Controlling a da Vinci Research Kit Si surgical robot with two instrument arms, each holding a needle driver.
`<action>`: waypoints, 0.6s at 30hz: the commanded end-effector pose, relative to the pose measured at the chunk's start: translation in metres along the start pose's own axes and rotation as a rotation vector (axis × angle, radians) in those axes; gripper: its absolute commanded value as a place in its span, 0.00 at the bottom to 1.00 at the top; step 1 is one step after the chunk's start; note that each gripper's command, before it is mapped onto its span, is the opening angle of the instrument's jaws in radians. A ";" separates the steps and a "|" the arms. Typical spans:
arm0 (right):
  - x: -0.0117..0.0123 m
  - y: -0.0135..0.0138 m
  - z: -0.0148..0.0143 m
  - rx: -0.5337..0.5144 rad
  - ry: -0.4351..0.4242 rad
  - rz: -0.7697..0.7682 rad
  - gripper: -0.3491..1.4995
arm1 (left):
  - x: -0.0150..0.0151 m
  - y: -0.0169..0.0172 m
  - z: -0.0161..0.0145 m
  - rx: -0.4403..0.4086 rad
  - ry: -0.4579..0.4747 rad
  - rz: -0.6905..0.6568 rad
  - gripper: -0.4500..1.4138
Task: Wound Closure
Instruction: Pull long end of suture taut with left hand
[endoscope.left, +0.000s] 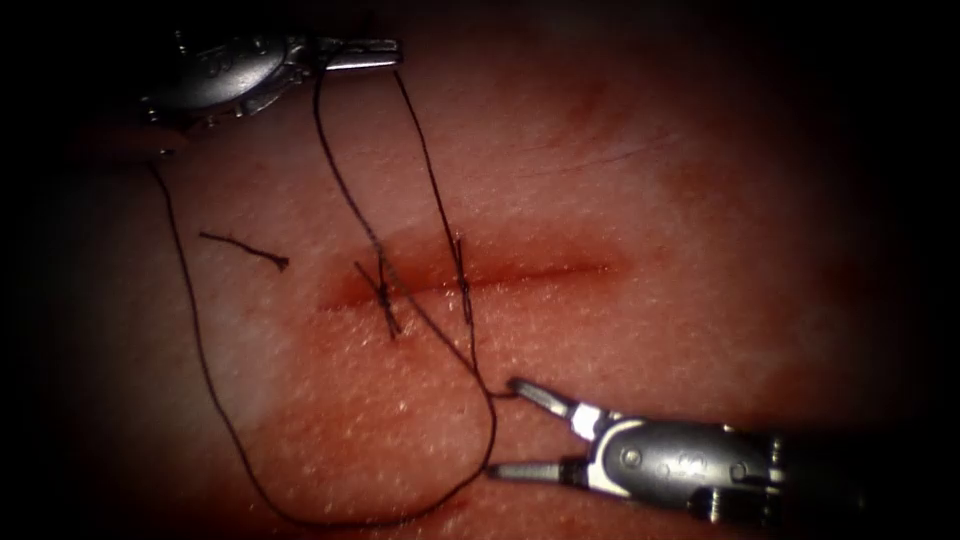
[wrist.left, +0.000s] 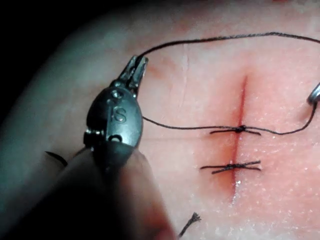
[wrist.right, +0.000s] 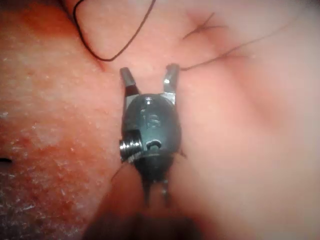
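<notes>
The left arm's steel needle driver (endoscope.left: 385, 53), jaws clamped on the thin black thread (endoscope.left: 205, 370), sits beyond the dark-red cut (endoscope.left: 480, 278) in the pink tissue (endoscope.left: 700, 200). The right arm's tool (endoscope.left: 505, 425) gapes, holding nothing, thread running just beside one jaw. The left wrist view shows two knotted stitches (wrist.left: 235, 130) crossing the cut. I cannot see the needle.

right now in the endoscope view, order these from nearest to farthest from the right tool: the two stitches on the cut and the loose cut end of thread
From the right tool, open, holding nothing:
1. Right stitch, on the cut, just above the tool.
2. Left stitch, farther left along the cut.
3. Cut end of thread, left of the cut.

The left tool holds the thread.
</notes>
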 end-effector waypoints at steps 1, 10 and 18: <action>0.0003 0.0015 -0.0005 -0.019 -0.035 0.006 0.82 | 0.0017 0.0004 0.0005 -0.002 0.003 0.015 0.00; 0.0042 0.0074 -0.0020 -0.080 -0.091 0.066 0.92 | 0.0077 0.0034 0.0008 -0.016 0.018 0.061 0.00; 0.0040 0.0082 0.0035 -0.067 -0.108 0.078 0.93 | 0.0098 0.0047 0.0016 -0.013 0.022 0.071 0.00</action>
